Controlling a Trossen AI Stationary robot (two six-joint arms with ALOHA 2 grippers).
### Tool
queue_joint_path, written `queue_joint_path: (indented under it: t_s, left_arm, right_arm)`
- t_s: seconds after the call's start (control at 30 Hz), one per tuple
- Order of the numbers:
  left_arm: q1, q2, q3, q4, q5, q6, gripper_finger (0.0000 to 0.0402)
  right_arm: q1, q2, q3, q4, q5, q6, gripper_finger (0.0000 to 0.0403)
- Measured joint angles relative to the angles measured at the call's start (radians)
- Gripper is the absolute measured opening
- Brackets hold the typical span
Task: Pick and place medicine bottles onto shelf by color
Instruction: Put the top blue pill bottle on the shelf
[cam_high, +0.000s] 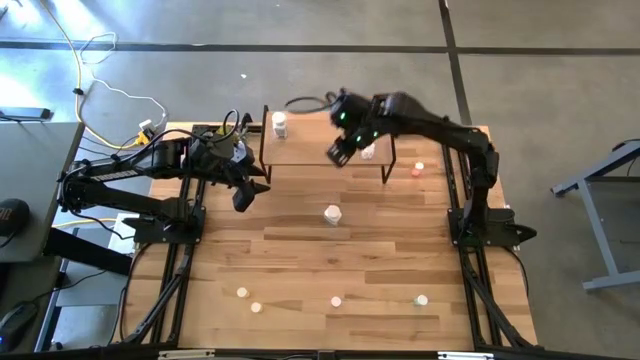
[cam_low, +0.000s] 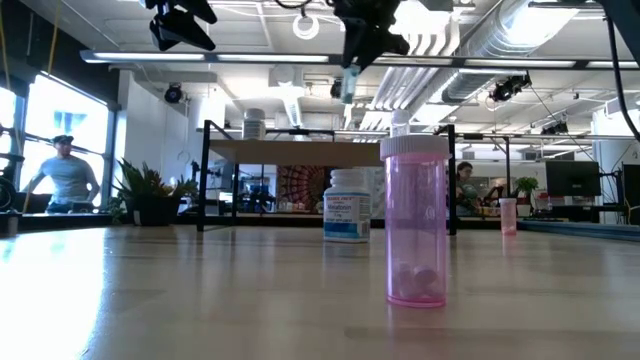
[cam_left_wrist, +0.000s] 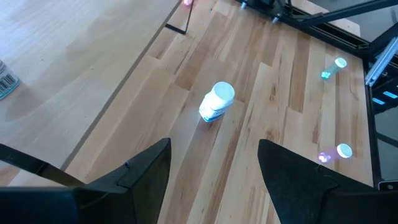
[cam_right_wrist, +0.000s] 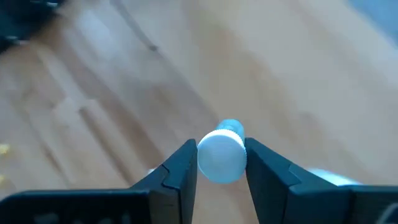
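The shelf (cam_high: 318, 152) stands at the table's far middle. A white bottle (cam_high: 280, 124) stands at its left end and another (cam_high: 368, 151) toward its right. My right gripper (cam_high: 340, 153) hangs above the shelf, shut on a small green-tinted bottle (cam_low: 348, 86) with a white cap. A larger white bottle (cam_high: 332, 213) stands upright on the table in front of the shelf. My left gripper (cam_high: 243, 196) hovers open left of it, with nothing between its fingers (cam_left_wrist: 149, 171). My right gripper pinches the small bottle at its white-capped top (cam_right_wrist: 221, 157) between the two fingers (cam_right_wrist: 180, 165), one on each side. The fingers slant steeply down from above. The bottle hangs below them, roughly upright, lifted clear above the shelf board.
A red-orange bottle (cam_high: 418, 170) stands right of the shelf. Several small bottles stand along the near side, among them a pink one (cam_low: 415, 220) and others (cam_high: 242, 292) (cam_high: 421, 299). A person shows in the room at the far left (cam_low: 68, 175).
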Motion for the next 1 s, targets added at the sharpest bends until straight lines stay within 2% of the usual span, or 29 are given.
queue_joint_path:
  t_s: [0.27, 0.57, 0.9, 1.0]
  left_arm:
    - [0.000, 0.000, 0.000, 0.000, 0.000, 0.000, 0.0229]
    - [0.000, 0.000, 0.000, 0.000, -0.003, 0.000, 0.0229]
    - [0.000, 0.000, 0.000, 0.000, -0.003, -0.002, 0.0229]
    - [0.000, 0.000, 0.000, 0.000, -0.003, -0.002, 0.0229]
  right_arm:
    - [-0.206, -0.001, 0.091, -0.090, -0.050, -0.151, 0.0105]
    - [-0.396, -0.001, 0.108, -0.106, -0.138, -0.242, 0.0106]
    - [-0.424, 0.051, 0.107, -0.190, -0.161, -0.314, 0.0106]
    - [-0.426, 0.074, 0.107, -0.164, -0.212, -0.318, 0.0106]
